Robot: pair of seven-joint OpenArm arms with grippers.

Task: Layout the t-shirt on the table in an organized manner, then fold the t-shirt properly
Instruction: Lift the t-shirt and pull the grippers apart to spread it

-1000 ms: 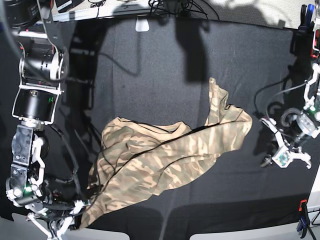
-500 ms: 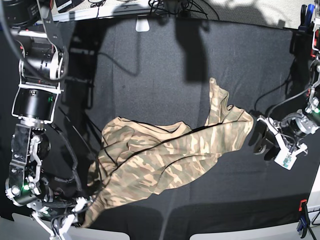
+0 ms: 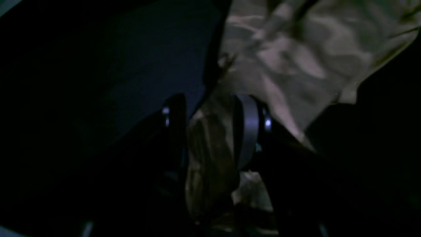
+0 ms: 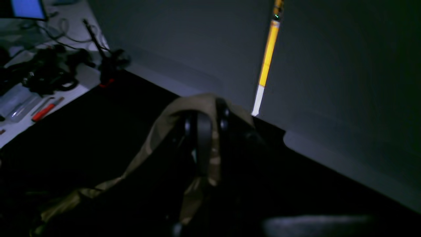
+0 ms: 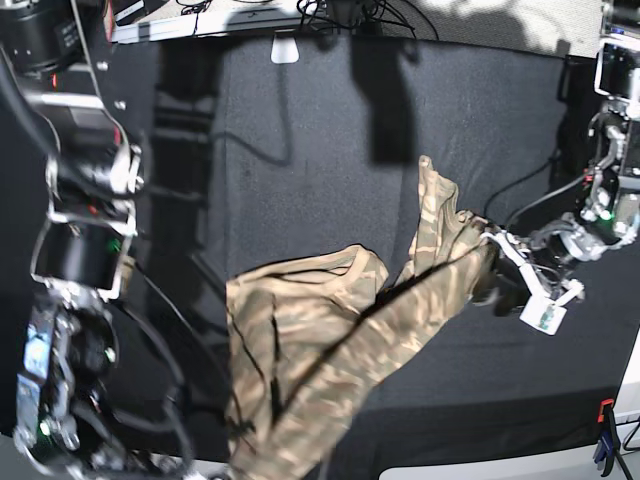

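Observation:
The camouflage t-shirt [image 5: 330, 320] lies crumpled on the black table [image 5: 300, 150], stretched slantwise from the lower left to the right. My left gripper [image 5: 492, 272] is at the shirt's right corner. In the left wrist view the left gripper [image 3: 210, 128] stands open, its two fingers apart with a fold of the t-shirt [image 3: 296, 59] between them. In the right wrist view my right gripper [image 4: 204, 131] is shut on the t-shirt [image 4: 158, 138], a bunched edge draped over its fingers and lifted off the table.
Cables [image 5: 340, 15] and a white tab [image 5: 285, 48] sit at the table's far edge. A red and blue clamp [image 5: 605, 425] stands at the front right corner. A bench with tools [image 4: 42, 75] and a yellow pole [image 4: 266, 62] lie beyond the table.
My left gripper opened and moved left onto the shirt's right corner. The right arm pulled the shirt's lower left edge up and rightward, so the shirt is narrower.

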